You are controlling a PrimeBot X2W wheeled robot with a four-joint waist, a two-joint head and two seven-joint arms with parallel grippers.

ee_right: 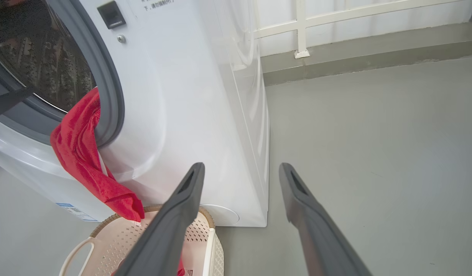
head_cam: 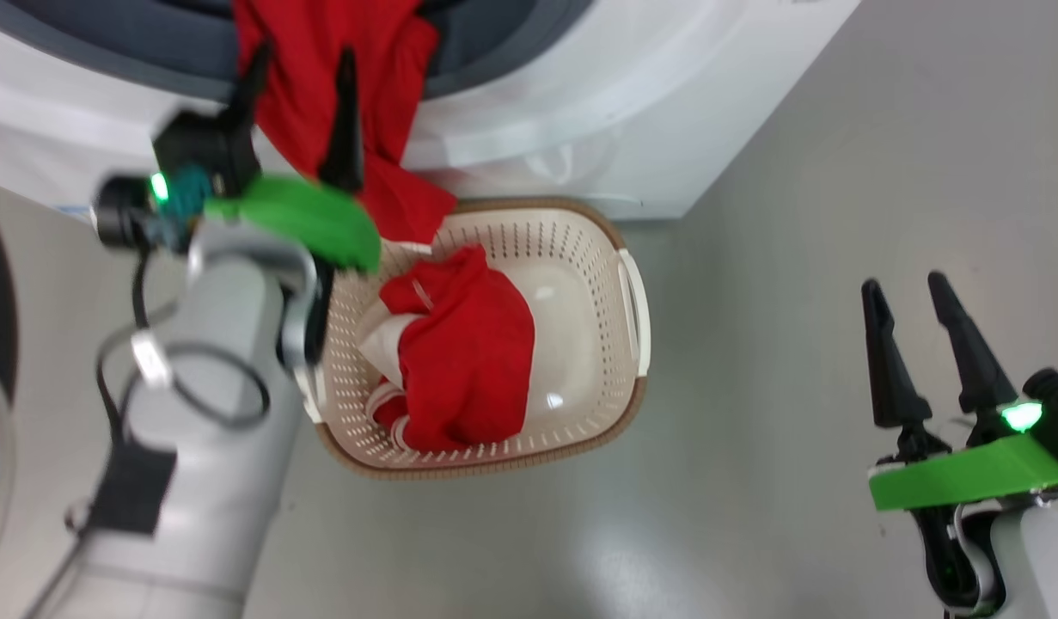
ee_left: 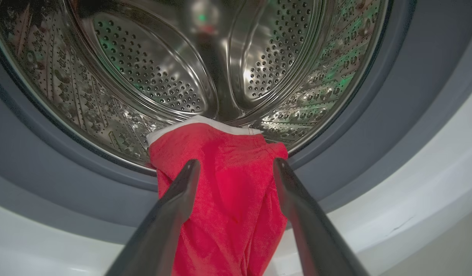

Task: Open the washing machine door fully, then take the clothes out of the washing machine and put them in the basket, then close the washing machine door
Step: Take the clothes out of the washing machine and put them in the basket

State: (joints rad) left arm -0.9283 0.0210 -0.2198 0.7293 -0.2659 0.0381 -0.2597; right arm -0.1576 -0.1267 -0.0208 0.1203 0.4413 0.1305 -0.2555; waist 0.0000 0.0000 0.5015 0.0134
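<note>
Grey floor [head_cam: 752,387] under the basket [head_cam: 636,292]; our left end effector [ee_left: 236,163], spread wide at the hanging clothes [ee_left: 220,214]. We should pinch deep before lifting.

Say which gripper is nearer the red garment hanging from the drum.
Left. The left gripper is open right at the garment; the right gripper is open over the floor, beyond the basket.

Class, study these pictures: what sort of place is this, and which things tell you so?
Probably a laundry area: a white front-loading washing machine with a steel drum, a perforated basket holding red clothes, and a bare grey floor.
</note>
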